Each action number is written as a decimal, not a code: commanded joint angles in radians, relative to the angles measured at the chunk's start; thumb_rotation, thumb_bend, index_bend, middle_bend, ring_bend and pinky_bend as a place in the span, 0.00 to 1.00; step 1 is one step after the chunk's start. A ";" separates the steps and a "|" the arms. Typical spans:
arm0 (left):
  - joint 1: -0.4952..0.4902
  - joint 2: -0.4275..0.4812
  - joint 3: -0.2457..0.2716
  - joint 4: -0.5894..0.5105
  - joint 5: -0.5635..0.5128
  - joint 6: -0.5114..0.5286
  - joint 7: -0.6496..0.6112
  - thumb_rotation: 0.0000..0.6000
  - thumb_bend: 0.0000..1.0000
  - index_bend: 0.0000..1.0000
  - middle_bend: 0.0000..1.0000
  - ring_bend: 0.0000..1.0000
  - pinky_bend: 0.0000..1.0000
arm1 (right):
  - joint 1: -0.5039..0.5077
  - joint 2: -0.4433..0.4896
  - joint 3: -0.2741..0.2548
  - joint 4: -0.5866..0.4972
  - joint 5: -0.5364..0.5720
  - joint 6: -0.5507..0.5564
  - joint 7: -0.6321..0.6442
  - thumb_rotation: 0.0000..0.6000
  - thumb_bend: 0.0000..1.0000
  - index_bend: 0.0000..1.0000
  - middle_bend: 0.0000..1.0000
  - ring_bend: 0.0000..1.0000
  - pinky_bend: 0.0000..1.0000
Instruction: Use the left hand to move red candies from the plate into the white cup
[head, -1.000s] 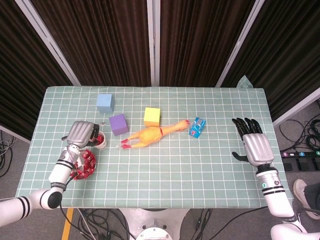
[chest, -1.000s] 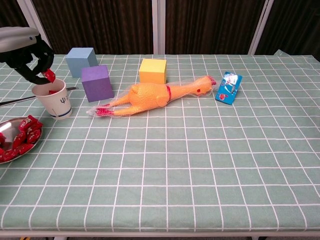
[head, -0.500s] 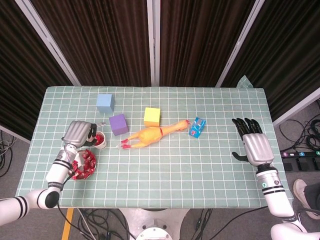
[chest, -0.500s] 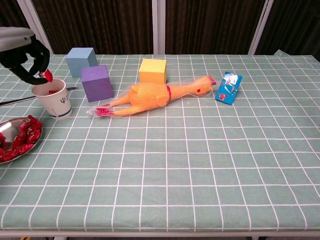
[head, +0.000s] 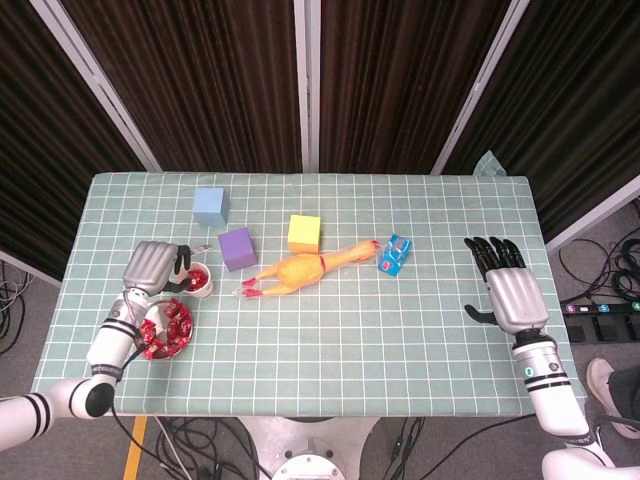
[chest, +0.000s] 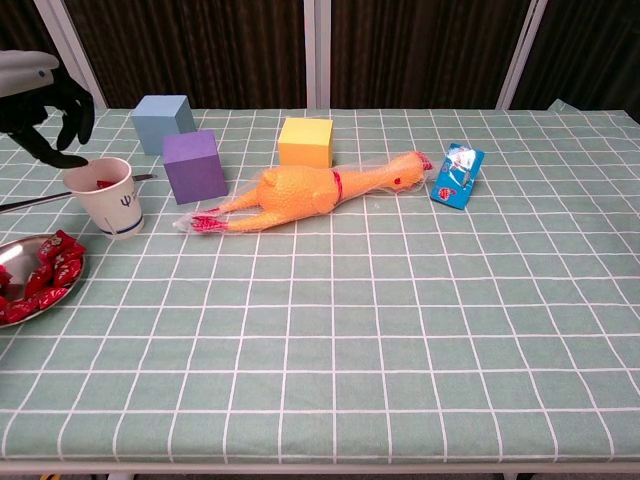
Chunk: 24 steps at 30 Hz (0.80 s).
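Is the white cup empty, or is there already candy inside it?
Not empty. The white cup stands upright, and the chest view shows red candy inside, just below its rim.

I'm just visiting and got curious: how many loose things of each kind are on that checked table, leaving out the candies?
Foam cubes: 3 (blue cube, purple cube, yellow cube)
Rubber chicken: 1
Blue packet: 1
White cup: 1
Plate: 1
Utensil: 1
Total: 8
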 joint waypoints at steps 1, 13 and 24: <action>0.017 0.031 -0.012 -0.035 0.009 0.047 0.001 1.00 0.25 0.62 0.71 0.98 1.00 | 0.001 0.000 0.001 0.001 0.000 -0.002 0.000 1.00 0.10 0.03 0.07 0.00 0.00; 0.176 0.139 0.098 -0.120 -0.082 0.060 -0.037 1.00 0.19 0.55 0.67 0.98 1.00 | 0.009 -0.009 -0.002 0.025 0.010 -0.028 0.013 1.00 0.10 0.03 0.08 0.00 0.00; 0.196 0.119 0.125 -0.180 -0.042 0.039 -0.060 1.00 0.18 0.55 0.67 0.98 1.00 | 0.001 -0.001 -0.005 0.022 0.011 -0.022 0.017 1.00 0.10 0.03 0.08 0.00 0.00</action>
